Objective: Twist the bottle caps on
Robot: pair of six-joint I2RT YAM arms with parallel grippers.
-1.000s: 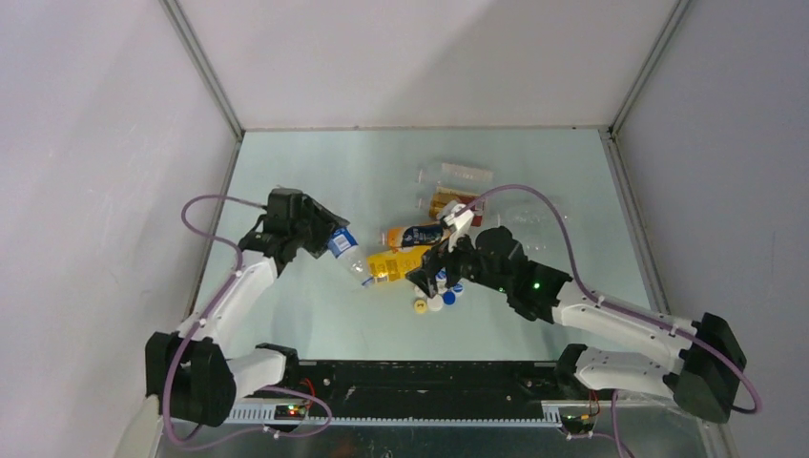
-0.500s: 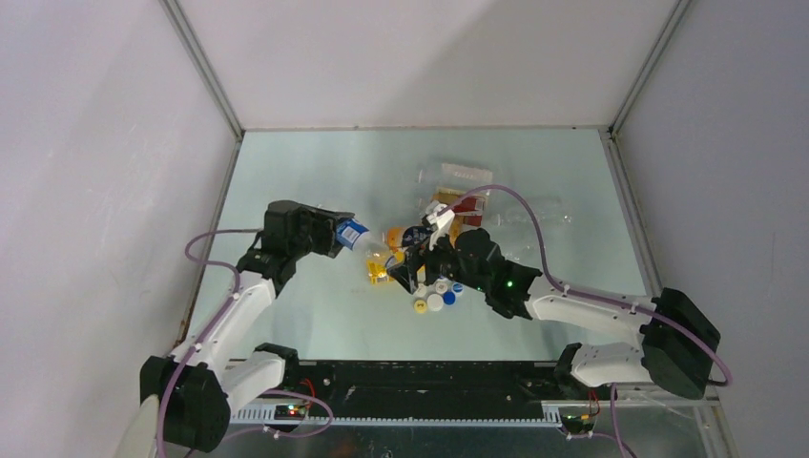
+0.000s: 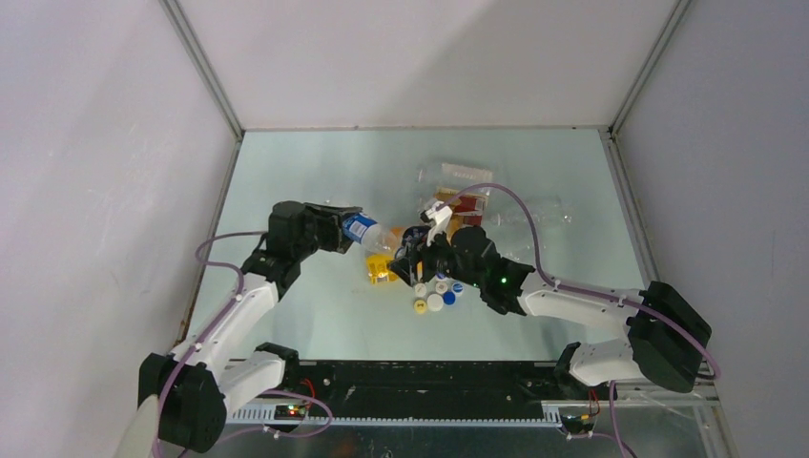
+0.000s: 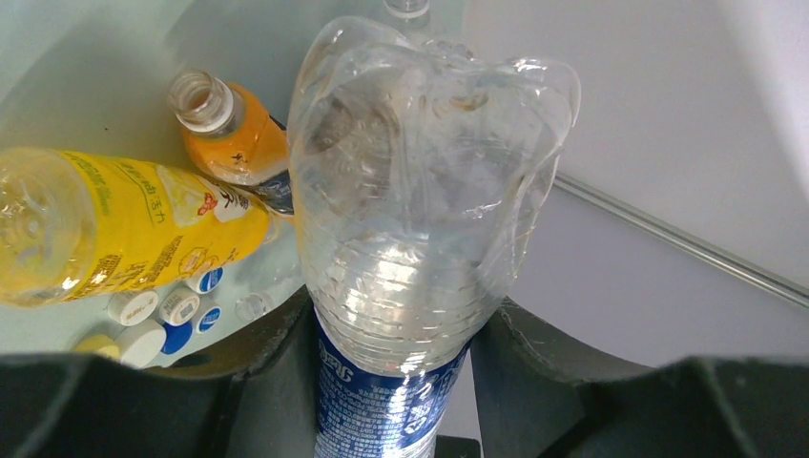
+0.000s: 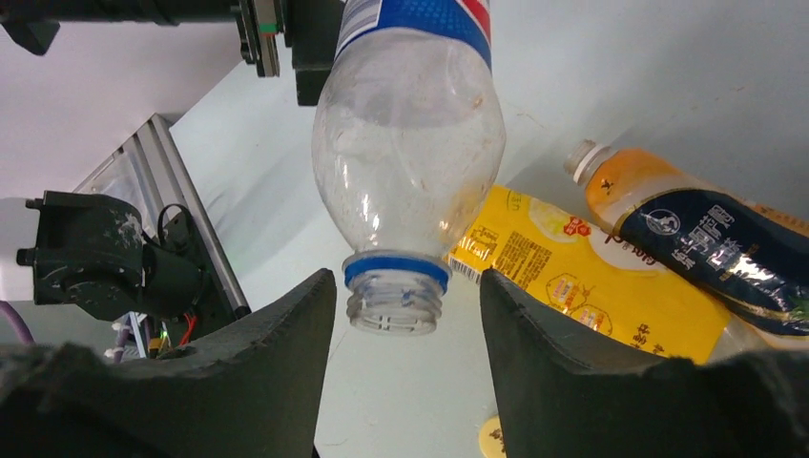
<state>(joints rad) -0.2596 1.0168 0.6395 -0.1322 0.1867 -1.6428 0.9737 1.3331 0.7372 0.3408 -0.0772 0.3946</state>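
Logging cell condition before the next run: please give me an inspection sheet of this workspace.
Surface: pale green table, no spills seen.
Job's things: clear bottle held aloft, uncapped; yellow bottle and orange bottle lying down; loose caps clustered beside them.
Clutter: nothing seen.
Pincers: left pincer shut on the clear bottle; right pincer open, straddling its neck.
Cables: purple cables loop along both arms.
Surroundings: white walls.

I've got the water bottle [image 3: 365, 232] above mid-table [image 3: 315, 172] in the left gripper [image 3: 329, 232], its neck pointing right, between the right gripper's [image 3: 412, 258] fingers. Under it a drink bottle [image 5: 591, 286] lies flat with a second bottle [image 5: 696, 229] just behind. The bottle caps [image 3: 434, 294] cluster on their near side; more bottles [image 3: 458, 175] lie farther back.
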